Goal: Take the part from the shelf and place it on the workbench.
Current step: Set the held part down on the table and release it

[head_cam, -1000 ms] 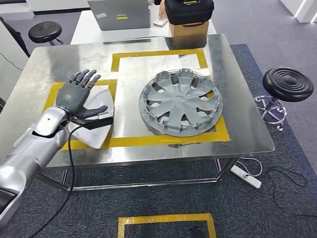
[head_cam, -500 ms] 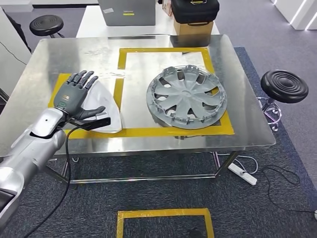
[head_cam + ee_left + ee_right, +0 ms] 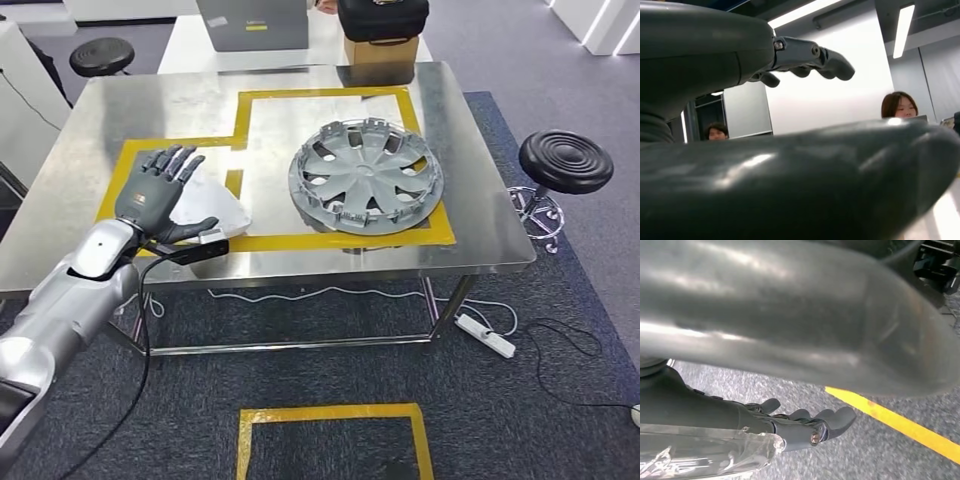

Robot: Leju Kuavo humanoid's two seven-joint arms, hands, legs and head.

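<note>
From the head view, the left hand [image 3: 157, 193] hovers flat and released over the white part [image 3: 207, 205], which lies inside the yellow tape near the workbench [image 3: 90, 130] front-left corner beside the hubcap [image 3: 364, 175]; best lift straight clear. The left wrist view shows its fingers [image 3: 821, 56] spread on nothing. In the right wrist view the right hand [image 3: 798, 425] hangs over grey carpet with fingers loosely extended, holding nothing

hubcap [image 3: 364, 175] right, white part left
</note>
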